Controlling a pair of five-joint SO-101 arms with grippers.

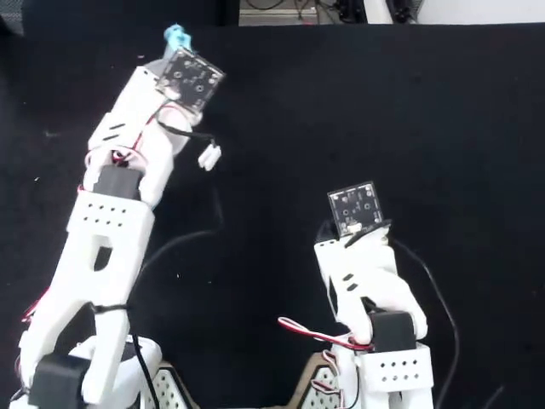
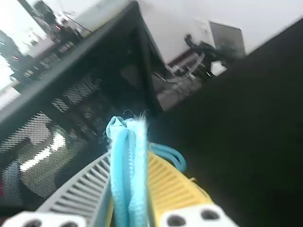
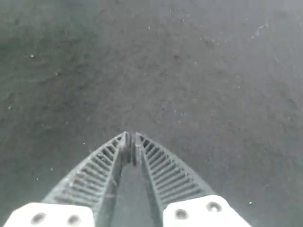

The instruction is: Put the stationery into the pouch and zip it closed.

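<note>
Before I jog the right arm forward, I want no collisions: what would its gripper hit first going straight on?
Probably the black table. The shut right gripper points down at its cloth, with nothing between in the wrist view. Depth is unclear.

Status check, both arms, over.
Left gripper shut on blue fabric, at table's far edge. Right gripper shut, empty, above black table. No obstruction seen.

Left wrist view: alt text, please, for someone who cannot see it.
The left gripper is shut on a light-blue fabric strip whose frayed end sticks out past its tip. Behind lies the black table.
</note>
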